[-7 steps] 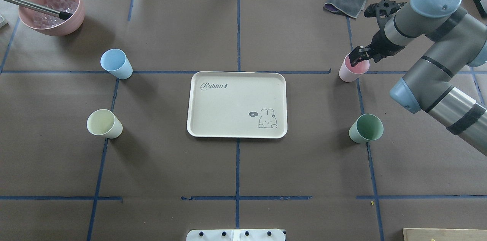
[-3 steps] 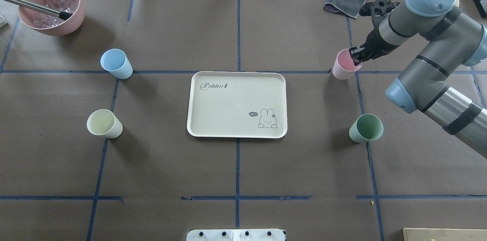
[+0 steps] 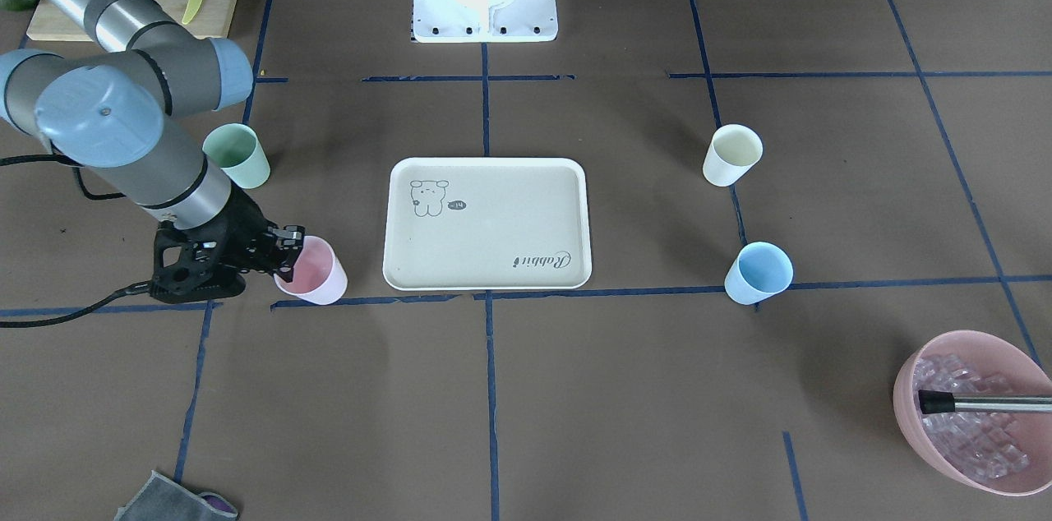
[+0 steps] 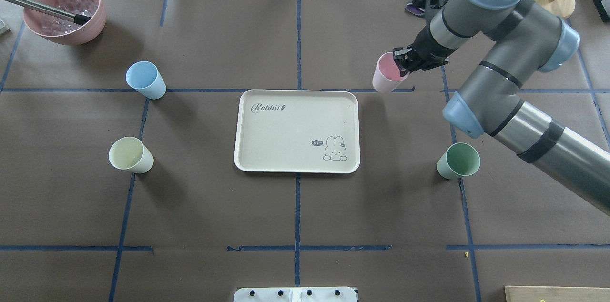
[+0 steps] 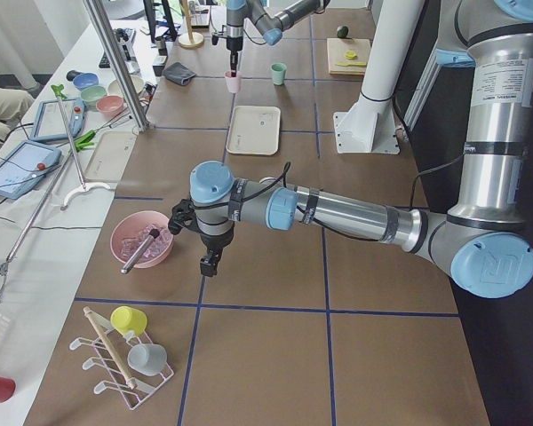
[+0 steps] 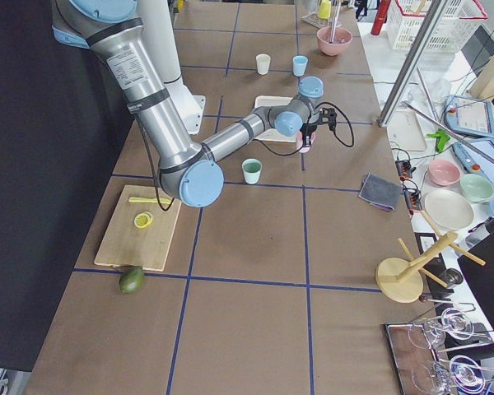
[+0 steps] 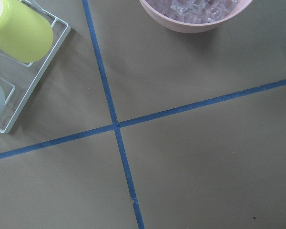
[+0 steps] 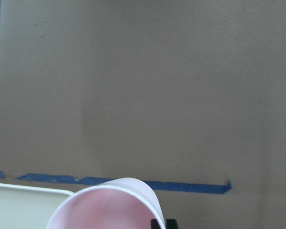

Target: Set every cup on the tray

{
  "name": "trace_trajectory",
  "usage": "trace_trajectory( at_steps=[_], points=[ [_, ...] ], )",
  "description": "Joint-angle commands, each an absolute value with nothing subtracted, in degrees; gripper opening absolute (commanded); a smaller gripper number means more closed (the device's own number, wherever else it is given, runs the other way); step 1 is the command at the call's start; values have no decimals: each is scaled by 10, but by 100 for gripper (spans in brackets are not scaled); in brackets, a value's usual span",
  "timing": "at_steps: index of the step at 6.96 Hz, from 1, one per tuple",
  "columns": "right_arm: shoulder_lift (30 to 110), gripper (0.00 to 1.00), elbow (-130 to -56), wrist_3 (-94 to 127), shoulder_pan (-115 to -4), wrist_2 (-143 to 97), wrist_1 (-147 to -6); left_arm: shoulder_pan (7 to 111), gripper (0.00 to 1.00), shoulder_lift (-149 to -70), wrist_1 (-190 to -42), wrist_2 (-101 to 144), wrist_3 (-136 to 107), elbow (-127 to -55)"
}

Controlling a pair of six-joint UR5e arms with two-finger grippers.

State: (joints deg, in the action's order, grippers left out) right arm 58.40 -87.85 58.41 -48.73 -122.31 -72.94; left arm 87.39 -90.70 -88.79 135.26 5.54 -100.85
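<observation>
Right gripper (image 4: 404, 61) pinched shut on the rim of the pink cup (image 4: 387, 75), just beside the far right corner of the tray (image 4: 295, 130)
looks like one finger inside the wall, one outside; I'd guess thin plastic, super light and stiff, but smooth, so a one-sided pinch could let it swing or slip; rim's the natural hold anyway; blue cup (image 4: 145, 79), cream cup (image 4: 129, 154) and green cup (image 4: 458, 160) stand well apart from the tray; left gripper (image 5: 211, 263) hangs above the table but only shows side-on, can't tell open or closed
</observation>
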Motion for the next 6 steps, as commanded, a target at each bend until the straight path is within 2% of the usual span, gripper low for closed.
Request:
trace_trajectory(
  at_steps=[1,2,3,4,5,6],
  points=[
    [536,0,-877,702,-415,-1148,-733,873,100,-907,-888,1353,55,-1008],
    [536,1,-877,713,-396,-1130,-733,873,100,-907,-888,1352,55,-1008],
    [537,8,-876,715,-381,-1112,-733,872,100,-907,-888,1353,55,-1009],
    [540,61,-876,732,-371,-1100,-732,872,100,-907,-888,1353,55,-1008],
    [541,97,-877,730,-367,-1087,-733,872,100,-907,-888,1353,55,-1008],
    [542,98,-879,726,-372,-1093,-735,872,100,-907,-888,1353,55,-1008]
  ],
)
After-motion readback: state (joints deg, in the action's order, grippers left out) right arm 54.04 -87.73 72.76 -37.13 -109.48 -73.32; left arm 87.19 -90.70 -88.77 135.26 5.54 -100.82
